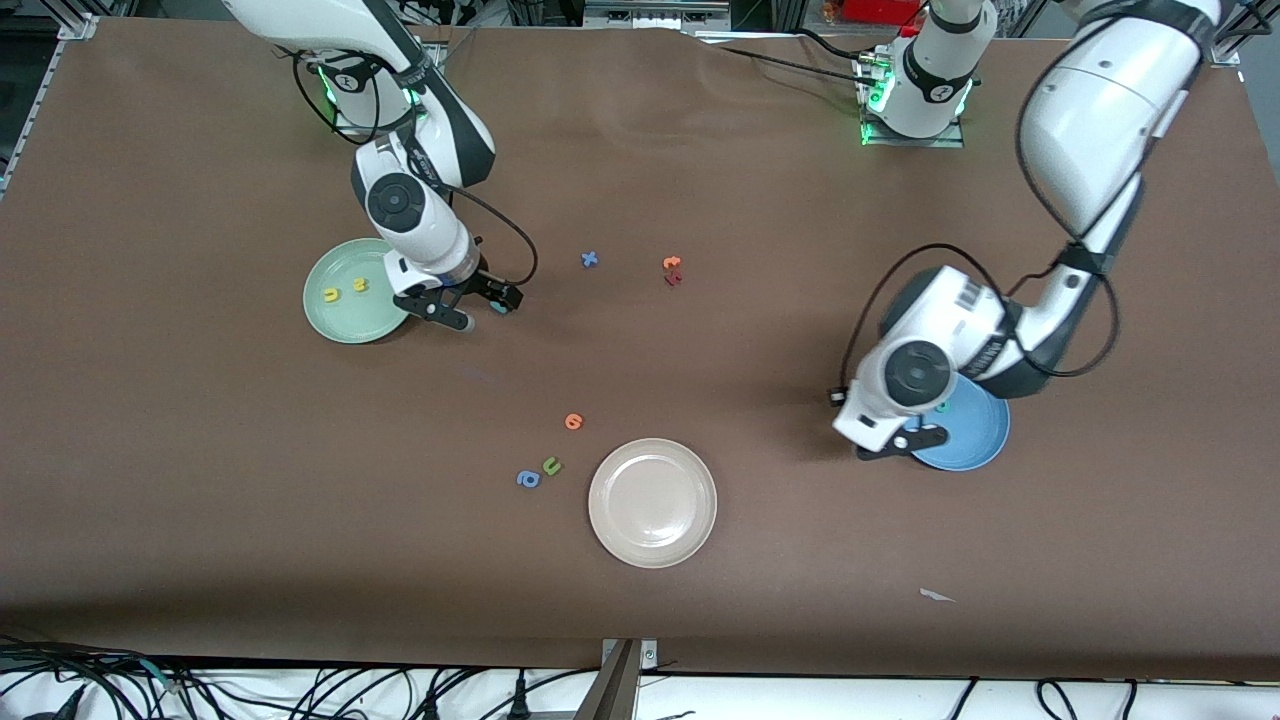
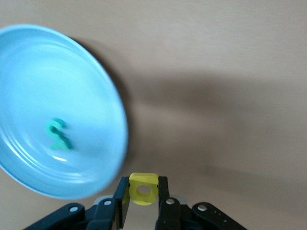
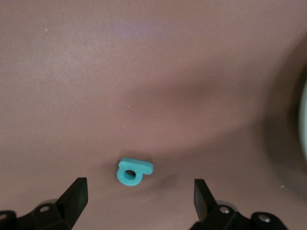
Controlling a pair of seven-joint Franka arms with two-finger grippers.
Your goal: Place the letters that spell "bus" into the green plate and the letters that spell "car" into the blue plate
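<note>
The green plate (image 1: 345, 320) lies toward the right arm's end of the table, with a yellow "u" (image 1: 331, 295) and a yellow "s" (image 1: 359, 286) in it. My right gripper (image 1: 470, 305) hangs open just beside that plate. The teal "b" (image 3: 134, 171) lies flat on the table between its spread fingers (image 3: 139, 189), untouched. The blue plate (image 1: 975, 445) sits toward the left arm's end. Two teal letters (image 2: 60, 134) rest in it. My left gripper (image 1: 905, 440) hovers at that plate's rim (image 2: 120, 143), shut on the yellow "a" (image 2: 143, 189).
A beige plate (image 1: 652, 503) sits near the front camera at mid-table. Close by lie a blue "a" (image 1: 527, 479), a green "u" (image 1: 551, 465) and an orange letter (image 1: 573, 421). Farther back are a blue cross-shaped letter (image 1: 590, 259) and orange and red letters (image 1: 672, 270).
</note>
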